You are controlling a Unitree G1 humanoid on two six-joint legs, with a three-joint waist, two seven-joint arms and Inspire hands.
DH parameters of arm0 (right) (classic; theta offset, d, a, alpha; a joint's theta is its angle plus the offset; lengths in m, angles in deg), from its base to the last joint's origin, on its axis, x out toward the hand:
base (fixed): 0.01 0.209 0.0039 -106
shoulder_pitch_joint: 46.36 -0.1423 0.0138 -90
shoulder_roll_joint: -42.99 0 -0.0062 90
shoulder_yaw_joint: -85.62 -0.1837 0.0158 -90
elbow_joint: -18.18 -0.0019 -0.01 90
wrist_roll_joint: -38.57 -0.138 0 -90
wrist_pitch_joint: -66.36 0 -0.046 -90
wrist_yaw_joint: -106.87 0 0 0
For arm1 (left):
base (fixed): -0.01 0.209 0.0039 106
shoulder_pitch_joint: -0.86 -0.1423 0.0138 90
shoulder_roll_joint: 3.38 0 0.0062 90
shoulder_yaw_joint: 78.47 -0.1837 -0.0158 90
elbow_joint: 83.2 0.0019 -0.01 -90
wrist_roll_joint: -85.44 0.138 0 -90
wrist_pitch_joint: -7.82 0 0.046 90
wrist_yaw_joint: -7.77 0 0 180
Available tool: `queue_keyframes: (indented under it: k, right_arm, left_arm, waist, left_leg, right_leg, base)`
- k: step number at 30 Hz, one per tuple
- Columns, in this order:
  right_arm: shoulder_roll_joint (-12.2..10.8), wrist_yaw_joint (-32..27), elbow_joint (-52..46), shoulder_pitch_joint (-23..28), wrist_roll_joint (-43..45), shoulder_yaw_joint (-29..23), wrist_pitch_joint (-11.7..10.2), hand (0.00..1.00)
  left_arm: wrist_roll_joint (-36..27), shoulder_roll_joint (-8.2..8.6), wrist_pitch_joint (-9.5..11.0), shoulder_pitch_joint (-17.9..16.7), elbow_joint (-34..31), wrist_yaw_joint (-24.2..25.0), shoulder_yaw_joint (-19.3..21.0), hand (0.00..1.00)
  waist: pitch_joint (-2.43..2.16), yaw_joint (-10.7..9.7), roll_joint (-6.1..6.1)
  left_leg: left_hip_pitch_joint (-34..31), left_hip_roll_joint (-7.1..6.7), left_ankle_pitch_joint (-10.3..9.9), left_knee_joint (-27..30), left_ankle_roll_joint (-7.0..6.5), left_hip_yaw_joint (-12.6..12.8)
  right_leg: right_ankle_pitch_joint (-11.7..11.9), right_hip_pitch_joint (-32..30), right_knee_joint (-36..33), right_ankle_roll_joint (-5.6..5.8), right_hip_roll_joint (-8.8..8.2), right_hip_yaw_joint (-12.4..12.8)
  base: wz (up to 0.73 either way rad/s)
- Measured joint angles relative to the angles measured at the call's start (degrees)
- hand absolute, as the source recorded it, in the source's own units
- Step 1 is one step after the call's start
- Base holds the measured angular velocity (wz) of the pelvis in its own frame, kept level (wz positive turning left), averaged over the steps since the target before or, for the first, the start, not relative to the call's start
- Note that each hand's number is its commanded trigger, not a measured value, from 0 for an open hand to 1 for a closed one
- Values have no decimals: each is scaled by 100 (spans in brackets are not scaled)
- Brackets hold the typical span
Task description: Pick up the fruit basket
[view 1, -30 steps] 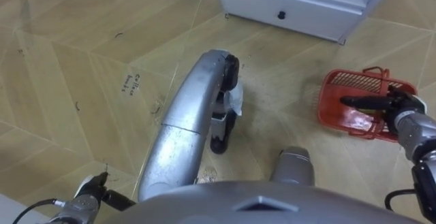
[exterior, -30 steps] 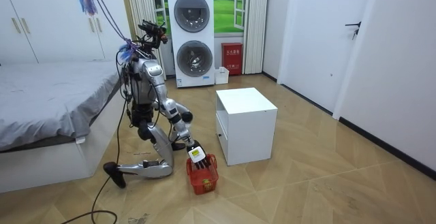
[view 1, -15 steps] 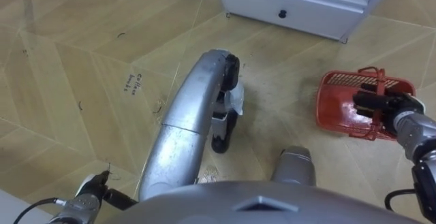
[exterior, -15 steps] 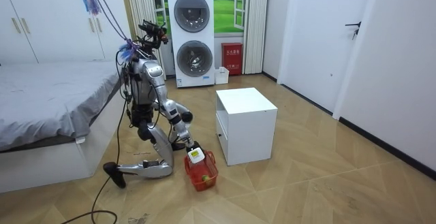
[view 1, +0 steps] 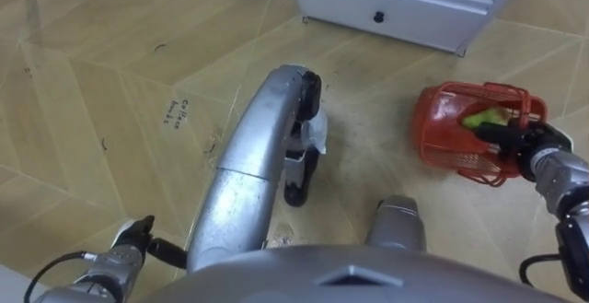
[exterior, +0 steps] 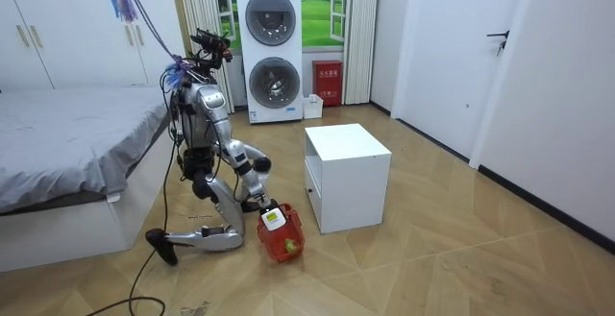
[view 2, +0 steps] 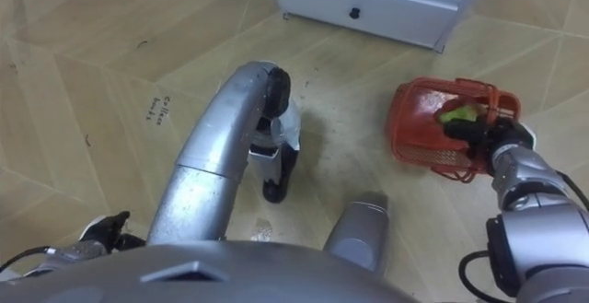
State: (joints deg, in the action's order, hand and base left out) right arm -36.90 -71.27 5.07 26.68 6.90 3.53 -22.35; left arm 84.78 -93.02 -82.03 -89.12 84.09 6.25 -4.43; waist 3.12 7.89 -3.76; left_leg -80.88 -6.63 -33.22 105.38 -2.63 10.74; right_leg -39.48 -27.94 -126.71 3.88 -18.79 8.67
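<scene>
Your right robot hand (view 1: 517,141) is clamped on the red fruit basket (view 1: 449,130)
You'll see the basket tilted to that hand's left, its rim and handle caught in the curled grip, with a green fruit (view 1: 482,117) inside just beside the hand. The white cabinet (view 1: 396,4) stands beyond the hand, apart from the basket. Your left robot hand (view 1: 118,259) sits low, over the wooden floor (view 1: 101,82); I can't tell its grip
</scene>
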Motion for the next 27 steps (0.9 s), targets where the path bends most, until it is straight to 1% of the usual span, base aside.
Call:
queue_keyframes:
  k: [1, 4, 7, 10, 13, 15, 18, 19, 21, 22, 23, 25, 26, 27]
  right_arm:
    - [-35, 2, 53, 0, -5, 14, 4, 100]
    - [-124, 1, 106, 8, -205, 58, 23, 100]
    - [-160, 22, 105, 7, -406, 100, 76, 100]
    - [-181, 77, 102, 6, -438, 102, 81, 100]
    - [-249, 89, 98, 6, -564, 210, 85, 100]
    - [-279, 150, 77, 6, -631, 210, 130, 100]
    - [-293, 273, -116, 5, -616, 211, 133, 100]
    - [-293, 298, -232, 4, -599, 211, 131, 100]
    - [-307, 318, -440, 5, -567, 208, 140, 100]
    - [-311, 312, -618, 5, -569, 209, 181, 100]
    - [-311, 305, -861, 5, -567, 208, 245, 100]
    - [-311, 279, -1295, 2, -587, 207, 254, 100]
    - [-311, 272, -1419, -5, -592, 207, 253, 100]
    - [-311, 277, -1591, -35, -588, 204, 261, 100]
  left_arm:
    - [-13, 43, -9, 52, 54, 3, -6, 0]
    - [-242, 97, -11, 80, 65, 40, -6, 0]
    - [-255, 109, -11, 114, 65, 64, -2, 0]
    - [-255, 108, -12, 157, 61, 64, 4, 0]
    - [-257, 111, -8, 173, 51, 63, 9, 0]
    - [-257, 120, -7, 242, 56, 63, 19, 0]
    - [-257, 120, -8, 337, 44, 60, 179, 0]
    - [-253, 119, -9, 399, 42, 58, 245, 0]
    - [-253, 120, -9, 461, 39, 62, 340, 0]
    - [-253, 120, -11, 493, 28, 63, 398, 0]
    - [-253, 115, -11, 528, 2, 61, 479, 0]
    - [-261, 107, -9, 590, 30, 58, 538, 0]
    - [-261, 108, -13, 598, 43, 58, 555, 0]
    - [-254, 105, -14, 599, 39, 58, 594, 0]
  waist:
    - [2, -13, -3]
    - [2, -48, -4]
    - [5, -53, -9]
    - [6, -54, -11]
    - [-7, -52, -44]
    - [-10, -62, -38]
    - [-8, -55, -42]
    - [3, -67, -75]
    - [2, -85, -114]
    - [5, -117, -126]
    - [16, -137, -172]
    - [34, -177, -236]
    - [31, -186, -259]
    - [22, -194, -313]
  left_leg:
    - [-1, 0, 14, 3, -6, 1]
    - [-1, 0, 28, 23, -27, 3]
    - [0, -8, 35, 41, -43, 2]
    - [21, -25, 42, 51, -57, 1]
    - [51, -26, 43, 54, -60, -3]
    - [51, -33, 43, 85, -60, -46]
    - [31, -29, 40, 150, -62, -127]
    - [29, -33, 38, 163, -66, -151]
    - [33, -34, 29, 189, -82, -181]
    - [41, -35, 21, 220, -95, -216]
    - [52, -36, 15, 230, -103, -220]
    - [55, -47, 14, 238, -106, -221]
    - [59, -54, 14, 240, -108, -222]
    - [84, -56, 4, 240, -128, -225]
  right_leg:
    - [0, 3, -14, 0, 1, 4]
    - [0, 21, -31, 0, 1, 7]
    - [0, 48, -29, 0, 1, 7]
    - [0, 93, -20, 0, -3, 8]
    - [0, 130, -19, 0, -1, 8]
    - [1, 169, -15, -2, 39, -25]
    - [2, 207, -15, -5, 98, -51]
    - [2, 226, -12, -5, 129, -49]
    - [2, 263, 6, -4, 182, -62]
    - [3, 309, 24, -4, 203, -88]
    - [3, 327, 28, -4, 223, -85]
    - [2, 346, 33, -4, 224, -83]
    - [2, 355, 43, -4, 226, -78]
    - [-2, 387, 84, 2, 259, -63]
  base:
    - [0]
    - [0]
    - [0]
    - [0]
    - [0]
    - [0]
    - [0]
    - [0]
    - [0]
    - [0]
    - [0]
    - [0]
    - [0]
    - [0]
